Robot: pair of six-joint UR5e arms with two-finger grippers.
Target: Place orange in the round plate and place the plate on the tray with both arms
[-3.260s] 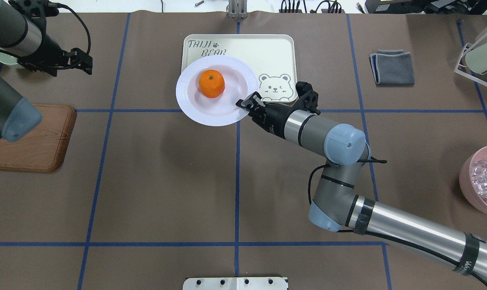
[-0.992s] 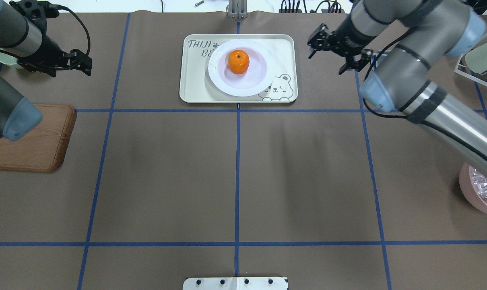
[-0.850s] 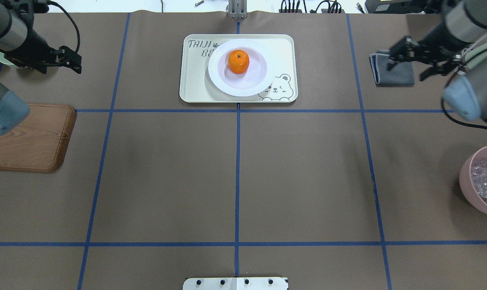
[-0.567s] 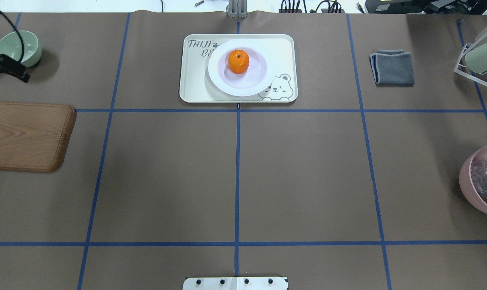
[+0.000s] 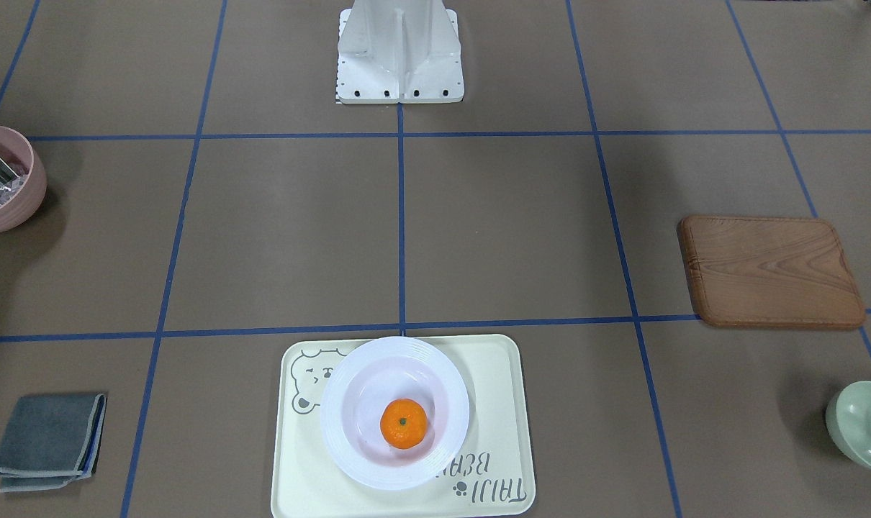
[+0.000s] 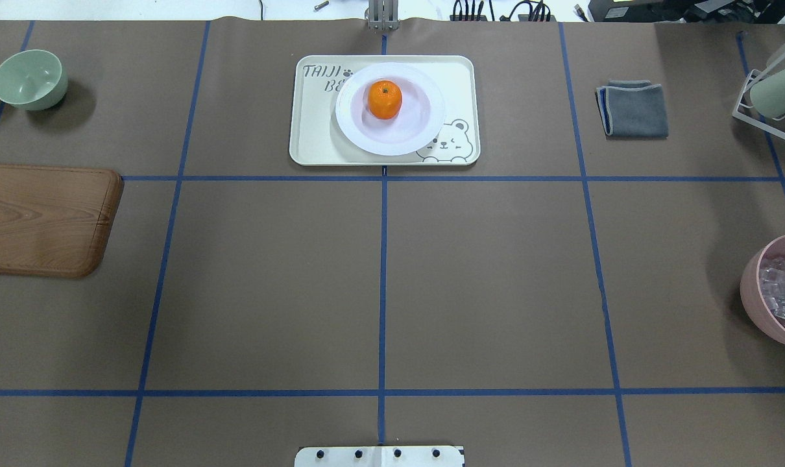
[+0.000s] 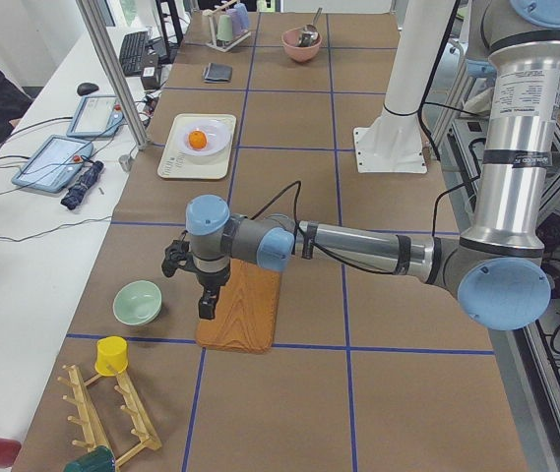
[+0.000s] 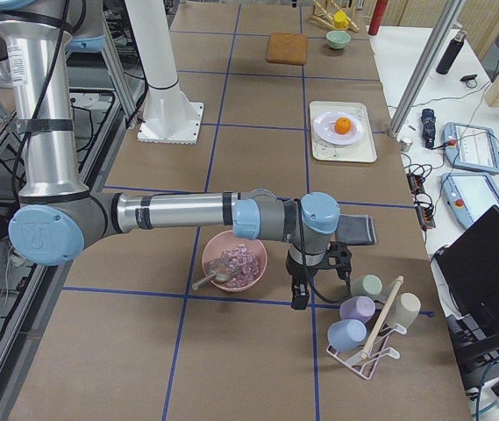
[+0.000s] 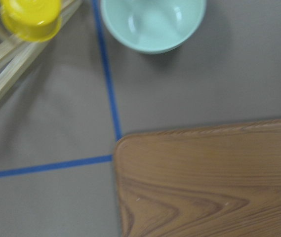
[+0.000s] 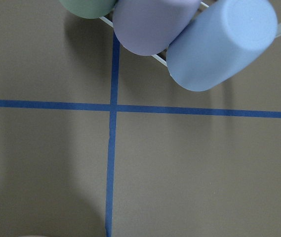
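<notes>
From across the table, the orange [image 5: 404, 424] sits in the well of the round plate [image 5: 343, 440], stem dot up. The plate rests flat on the tray [image 5: 494, 403], inside its rim, and covers part of the bear drawing and the lettering. A wooden board [image 5: 770, 272], a pale green bowl [image 5: 864, 424], a pink bowl [image 5: 7, 188] and a folded grey cloth [image 5: 47, 440] lie well apart from the tray.

The overhead view shows the same: orange in plate, plate on tray at the far middle of the table.

From the table's left end, the left arm [image 7: 358, 246] reaches out low, and the left gripper [image 7: 191, 287] hangs above the near end of the wooden board, beside the green bowl. Its fingers are spread wide. A yellow cup [image 7: 110, 355] sits on a wooden rack [image 7: 112, 423] nearby.

From the right end, the right arm [image 8: 179, 212] stretches past the pink bowl, and the right gripper [image 8: 319, 285] points down between that bowl and a cup rack [image 8: 372, 355]. It is wide open too.

The left wrist camera, blurred, looks down on the green bowl, a corner of the board and the yellow cup.

The right wrist camera looks down on a green cup [image 10: 88, 6], a lilac cup [image 10: 152, 22] and a blue cup [image 10: 219, 44] above crossed blue tape [image 10: 112, 107].
</notes>
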